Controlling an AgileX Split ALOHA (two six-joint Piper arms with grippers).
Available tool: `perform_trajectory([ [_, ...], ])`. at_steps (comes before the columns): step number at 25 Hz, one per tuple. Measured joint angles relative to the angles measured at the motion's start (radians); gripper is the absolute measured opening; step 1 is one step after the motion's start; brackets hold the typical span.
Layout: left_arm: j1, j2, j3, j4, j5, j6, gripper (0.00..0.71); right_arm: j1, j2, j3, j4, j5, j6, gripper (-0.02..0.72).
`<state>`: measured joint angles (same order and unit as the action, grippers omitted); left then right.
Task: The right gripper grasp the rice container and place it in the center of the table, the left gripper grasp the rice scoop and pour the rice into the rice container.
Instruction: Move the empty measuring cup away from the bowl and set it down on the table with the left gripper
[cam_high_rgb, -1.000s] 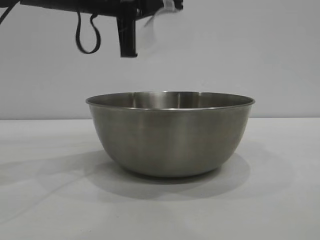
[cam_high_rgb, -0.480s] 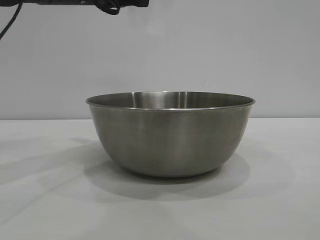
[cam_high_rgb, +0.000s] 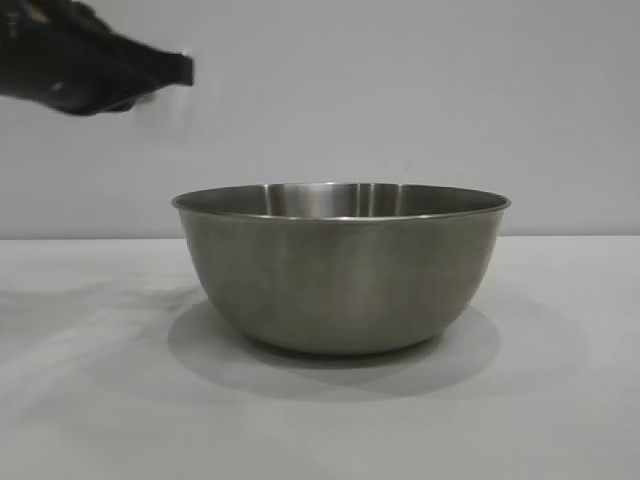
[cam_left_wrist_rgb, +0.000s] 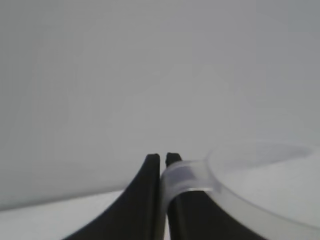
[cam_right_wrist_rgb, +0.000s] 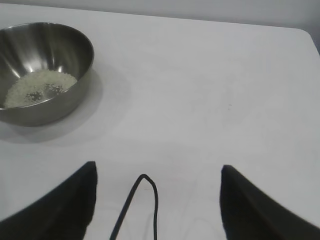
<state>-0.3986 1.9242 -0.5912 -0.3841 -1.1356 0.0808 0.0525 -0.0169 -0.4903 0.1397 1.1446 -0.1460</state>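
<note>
Exterior view, level with the white, faintly marbled table (cam_high_rgb: 90, 400): a large round brushed stainless-steel bowl, the rice container (cam_high_rgb: 340, 270), sits at the centre of the frame. My left gripper (cam_high_rgb: 170, 68), a black two-fingered claw, hangs at about ten o'clock from the bowl, above rim height and clear of it.

From the left wrist camera, that claw's fingers (cam_left_wrist_rgb: 145, 200) are clenched on the handle of the small translucent plastic measuring cup, the rice scoop (cam_left_wrist_rgb: 260, 185). I see only part of its rim and cannot tell whether any grains remain inside.

From the right wrist camera, the right gripper (cam_right_wrist_rgb: 157, 200) is released, holding nothing, its two black fingers spread wide over bare table. The steel bowl lies at about ten o'clock from it, well apart. A small heap of off-white rice (cam_right_wrist_rgb: 40, 87) rests on the bowl's floor.

I judge both main steps done: the container is placed and rice is poured in. What remains, at most, is setting the scoop down and parking the left arm.
</note>
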Motion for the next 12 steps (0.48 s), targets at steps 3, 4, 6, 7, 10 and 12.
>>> perform_trajectory([
  [3, 0.000, 0.020, 0.007, -0.021, -0.002, 0.000, 0.000, 0.000, 0.000, 0.000, 0.000, 0.000, 0.000, 0.445],
  [4, 0.000, 0.034, 0.007, -0.021, -0.002, 0.000, 0.000, 0.000, 0.000, 0.000, 0.000, 0.000, 0.000, 0.445],
  [6, 0.000, 0.069, 0.007, -0.021, -0.002, 0.000, 0.000, 0.000, 0.000, 0.000, 0.000, 0.000, 0.000, 0.445],
  [7, 0.000, 0.084, 0.007, -0.021, -0.002, 0.000, 0.000, 0.000, 0.000, 0.000, 0.000, 0.000, 0.000, 0.445],
  [10, 0.000, 0.123, 0.007, -0.021, -0.002, 0.000, 0.000, 0.000, 0.000, 0.000, 0.000, 0.000, 0.000, 0.445],
  [12, 0.000, 0.142, 0.007, -0.021, -0.002, 0.000, 0.000, 0.000, 0.000, 0.000, 0.000, 0.000, 0.000, 0.445],
])
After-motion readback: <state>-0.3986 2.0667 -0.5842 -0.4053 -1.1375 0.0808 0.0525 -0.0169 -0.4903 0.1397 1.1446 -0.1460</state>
